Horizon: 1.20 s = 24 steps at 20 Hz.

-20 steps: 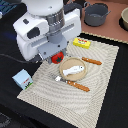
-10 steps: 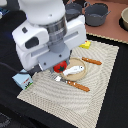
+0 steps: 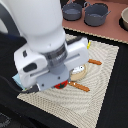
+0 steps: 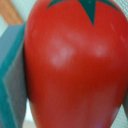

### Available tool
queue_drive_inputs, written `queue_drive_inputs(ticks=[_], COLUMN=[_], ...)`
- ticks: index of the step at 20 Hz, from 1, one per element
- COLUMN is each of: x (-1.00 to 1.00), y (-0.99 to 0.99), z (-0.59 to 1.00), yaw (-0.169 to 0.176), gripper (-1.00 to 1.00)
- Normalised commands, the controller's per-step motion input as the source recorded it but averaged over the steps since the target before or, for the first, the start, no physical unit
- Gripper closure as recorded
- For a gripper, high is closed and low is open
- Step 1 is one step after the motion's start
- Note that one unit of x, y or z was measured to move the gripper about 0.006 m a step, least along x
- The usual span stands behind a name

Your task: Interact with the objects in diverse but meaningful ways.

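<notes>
- The tomato (image 4: 75,65) fills the wrist view; in the exterior view only a red sliver shows under the arm, at about 8 o'clock from the plate (image 3: 79,74).
- The gripper is part open but mostly hidden, so its hold cannot be told.
- Risk: glossy, rounded skin could slip from a squeeze and roll.
- The woven mat (image 3: 100,92) looks ribbed.

An off-arm camera looks down on me from high and a little way off, facing across the beige woven placemat (image 3: 100,85) toward two grey metal pots (image 3: 85,12) at the far edge; my white arm (image 3: 45,50) blocks much of its middle. My wrist camera sits extremely close to a shiny red tomato (image 4: 75,70), which fills its blurred frame. The two views share the mat and the tomato, which is only a red sliver (image 3: 60,86) beneath my arm in the outside view.
</notes>
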Motion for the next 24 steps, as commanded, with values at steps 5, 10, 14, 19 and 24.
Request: queue_drive_inputs(ticks=[5,10,14,19,24], x=[0.21,0.29,0.19,0.15,0.38], y=[-0.04,0.0,0.0,0.06,0.44], z=[-0.31,0.01,0.19,0.93,0.98], yaw=[0.0,0.0,0.0,0.0,0.02], gripper=[1.0,-1.0,-1.0,-1.0,-1.0])
